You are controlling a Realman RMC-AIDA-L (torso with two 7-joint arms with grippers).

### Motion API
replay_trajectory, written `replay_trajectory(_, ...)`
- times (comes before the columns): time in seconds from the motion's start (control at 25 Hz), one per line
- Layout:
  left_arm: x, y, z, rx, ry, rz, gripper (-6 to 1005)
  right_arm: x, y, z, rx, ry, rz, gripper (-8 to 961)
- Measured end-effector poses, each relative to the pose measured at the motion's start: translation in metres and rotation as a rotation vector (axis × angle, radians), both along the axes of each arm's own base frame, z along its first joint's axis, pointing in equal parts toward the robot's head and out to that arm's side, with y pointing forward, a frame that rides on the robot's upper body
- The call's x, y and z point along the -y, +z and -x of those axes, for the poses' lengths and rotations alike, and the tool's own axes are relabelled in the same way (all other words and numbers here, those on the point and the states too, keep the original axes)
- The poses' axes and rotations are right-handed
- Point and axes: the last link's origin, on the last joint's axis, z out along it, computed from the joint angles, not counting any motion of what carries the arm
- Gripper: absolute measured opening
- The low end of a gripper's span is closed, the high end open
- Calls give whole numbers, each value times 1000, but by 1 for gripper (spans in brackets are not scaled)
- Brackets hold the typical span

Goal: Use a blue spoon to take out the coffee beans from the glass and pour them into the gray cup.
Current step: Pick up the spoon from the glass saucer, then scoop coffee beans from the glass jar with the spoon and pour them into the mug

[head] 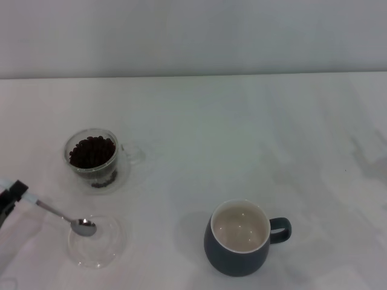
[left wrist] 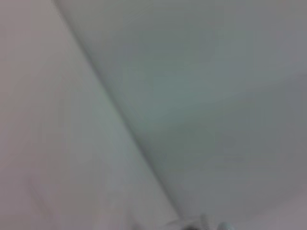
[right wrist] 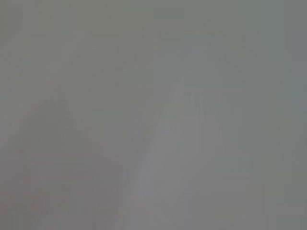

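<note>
At the near left edge of the head view, the left end effector (head: 11, 198) is clamping the pale handle end of the blue spoon (head: 66, 218), whose metal bowl is held above a shallow clear glass dish (head: 97, 241) on the white desk (head: 242, 133). Just behind the dish, the glass (head: 94, 158) is standing upright, holding the coffee beans (head: 92, 151), its handle pointing right. The gray cup (head: 240, 238) is sitting well apart to the right, near the front, handle to the right. The right end effector is not showing in any view.
</note>
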Motion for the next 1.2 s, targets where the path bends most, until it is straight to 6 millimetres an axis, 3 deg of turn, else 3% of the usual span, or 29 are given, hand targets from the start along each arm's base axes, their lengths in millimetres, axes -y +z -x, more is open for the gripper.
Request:
replay_trajectory(0.52, -38, 38, -31, -104, -255, -42, 125, 2, -7, 10, 9, 64, 44, 580)
replay_trajectory(0.92, -92, 82, -52, -190, -356, -48, 126, 6, -15, 16, -29, 111, 110, 580)
replay_trajectory(1.2, -130, 82, -61, -331, -343, 35, 125, 8, -21, 22, -63, 154, 166, 580)
